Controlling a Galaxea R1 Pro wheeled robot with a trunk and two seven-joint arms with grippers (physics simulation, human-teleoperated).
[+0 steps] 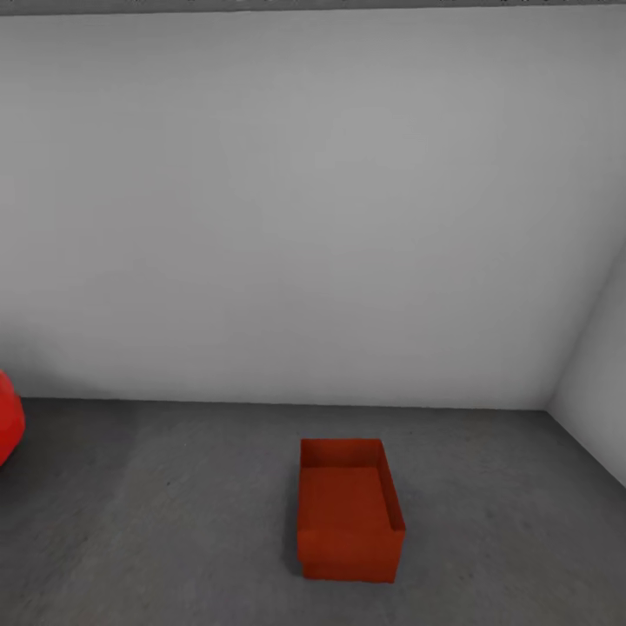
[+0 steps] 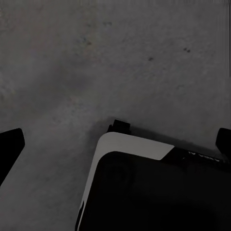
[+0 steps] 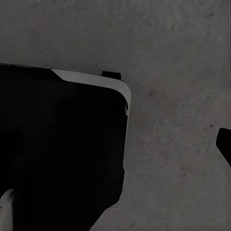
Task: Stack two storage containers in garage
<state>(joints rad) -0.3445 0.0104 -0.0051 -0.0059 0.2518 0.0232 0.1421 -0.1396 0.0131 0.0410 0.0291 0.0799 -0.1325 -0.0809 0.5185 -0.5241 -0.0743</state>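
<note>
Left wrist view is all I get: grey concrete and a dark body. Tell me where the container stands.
Observer: In the head view, one storage container stands on the floor ahead, near the white wall.
Operator: Report what is in it or on it.
Observer: It is open-topped and empty; nothing is stacked on it.
Operator: Check the head view's left edge.
Observer: A bright red rounded shape is cut off there; I cannot tell what it is.
</note>
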